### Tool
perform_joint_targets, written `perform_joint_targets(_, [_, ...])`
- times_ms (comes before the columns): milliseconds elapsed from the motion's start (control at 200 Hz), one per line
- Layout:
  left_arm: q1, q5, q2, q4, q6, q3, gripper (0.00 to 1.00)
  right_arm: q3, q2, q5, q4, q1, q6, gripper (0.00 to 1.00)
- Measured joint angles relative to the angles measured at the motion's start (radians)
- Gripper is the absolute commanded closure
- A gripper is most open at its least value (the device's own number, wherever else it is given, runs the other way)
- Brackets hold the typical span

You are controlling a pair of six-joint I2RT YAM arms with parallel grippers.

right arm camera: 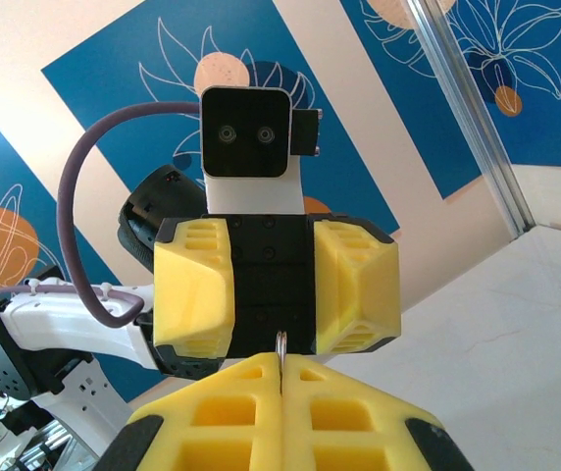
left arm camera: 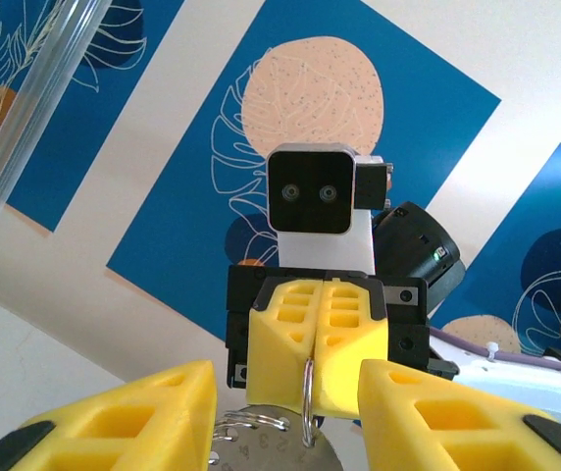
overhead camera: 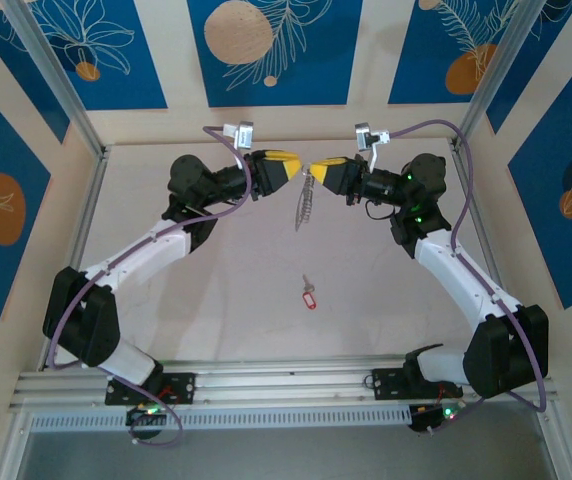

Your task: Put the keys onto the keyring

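A: Status?
B: Early. Right end effector (overhead camera: 324, 172) pressed together, pinching the keyring (overhead camera: 306, 200) — it hangs toward 12 o'clock over the surface (overhead camera: 236, 290). Left end effector (overhead camera: 291, 170) spread, empty.
A: Keys?
B: Keys (overhead camera: 309, 293) lie at 6 o'clock of the keyring, well apart — 0 threaded.

Bright, even, diffuse light fills all three views. On the pale table (overhead camera: 226, 290) the arms throw only faint, soft-edged shadows. The overhead view is sharp throughout. In the left wrist view the fingers (left arm camera: 133, 422) of the left end effector (left arm camera: 285, 432) look slightly soft at the lower edge, and a clear rail (left arm camera: 35, 128) catches a bright streak.
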Motion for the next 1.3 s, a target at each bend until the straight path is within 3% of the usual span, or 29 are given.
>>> perform_joint_targets(195, [0.000,0.027,-0.003,-0.079,0.058,0.007,0.57,0.057,0.008,-0.028,-0.128,0.000,-0.073,1.00])
perform_joint_targets(505, [0.016,0.088,-0.070,-0.528,0.415,0.134,0.54,0.289,0.035,-0.121,-0.589,-0.031,-0.391,1.00])
perform_joint_targets(745, [0.048,0.167,-0.072,-0.790,0.607,0.243,0.54,0.411,0.071,-0.137,-0.924,-0.034,-0.637,1.00])
perform_joint_targets(985, [0.048,0.238,-0.039,-0.930,0.690,0.322,0.54,0.470,0.129,-0.156,-1.103,-0.021,-0.766,1.00])
perform_joint_targets(1300, [0.048,0.293,-0.001,-0.991,0.711,0.332,0.58,0.494,0.170,-0.166,-1.179,0.027,-0.822,1.00])
